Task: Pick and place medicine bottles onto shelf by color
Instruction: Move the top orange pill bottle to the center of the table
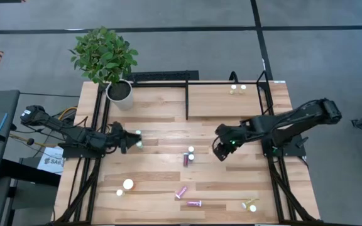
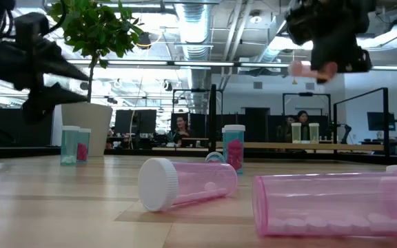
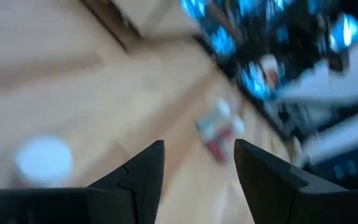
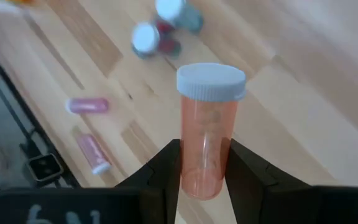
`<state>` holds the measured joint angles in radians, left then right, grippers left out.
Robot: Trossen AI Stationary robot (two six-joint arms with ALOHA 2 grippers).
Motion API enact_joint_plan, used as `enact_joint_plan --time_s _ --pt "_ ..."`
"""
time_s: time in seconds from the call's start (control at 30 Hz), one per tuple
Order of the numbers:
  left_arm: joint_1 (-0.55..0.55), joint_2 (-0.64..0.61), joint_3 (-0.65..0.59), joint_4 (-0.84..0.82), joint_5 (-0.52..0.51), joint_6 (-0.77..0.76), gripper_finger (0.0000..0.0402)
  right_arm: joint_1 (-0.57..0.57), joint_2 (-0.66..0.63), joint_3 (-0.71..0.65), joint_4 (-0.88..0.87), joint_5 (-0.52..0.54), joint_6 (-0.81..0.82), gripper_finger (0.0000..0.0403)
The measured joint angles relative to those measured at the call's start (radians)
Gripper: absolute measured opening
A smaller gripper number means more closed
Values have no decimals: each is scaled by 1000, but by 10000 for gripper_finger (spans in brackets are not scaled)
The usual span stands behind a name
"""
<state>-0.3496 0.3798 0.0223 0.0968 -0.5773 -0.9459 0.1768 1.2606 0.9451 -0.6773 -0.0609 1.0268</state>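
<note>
My right gripper [image 1: 222, 151] hangs above the table's middle right, shut on an orange-pink medicine bottle [image 4: 205, 143] with a white cap [image 4: 211, 81]. The low view shows this bottle [image 2: 307, 69] high over the table. My left gripper [image 3: 197, 158] is open at the middle left [image 1: 132, 139], with nothing between its fingers. Two bottles [image 1: 188, 156] stand upright at the table's centre. Pink bottles [image 1: 181, 191] [image 1: 194, 203] lie on their sides near the front edge. Two pale bottles [image 1: 236, 89] stand on the shelf [image 1: 222, 103] at the far right. My right gripper pinches the bottle's body near its bottom end [image 4: 202, 177] between its two fingers. The fingers [image 4: 169, 167] slant down from above and point across the bottle, whose capped end sticks out to the side of them. The bottle is lifted clear of the table.
A potted plant [image 1: 119, 90] stands at the far left corner. More bottles lie near the front left [image 1: 127, 184] and front right [image 1: 250, 204]. Black frame bars [image 1: 187, 100] edge the shelf. Two bottles [image 2: 75, 145] stand upright at the left in the low view.
</note>
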Motion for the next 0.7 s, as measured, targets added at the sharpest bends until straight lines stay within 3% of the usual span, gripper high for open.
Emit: enact_joint_plan --time_s 0.1,0.2,0.7 --pt "0 -1 0 44 -149 -1 180 1 -56 0 -6 25 -31 127" --pt "0 0 0 53 -231 -5 180 7 -104 0 -5 28 -64 127" --pt "-1 0 0 102 -179 -225 180 9 -142 0 -15 26 -111 127"
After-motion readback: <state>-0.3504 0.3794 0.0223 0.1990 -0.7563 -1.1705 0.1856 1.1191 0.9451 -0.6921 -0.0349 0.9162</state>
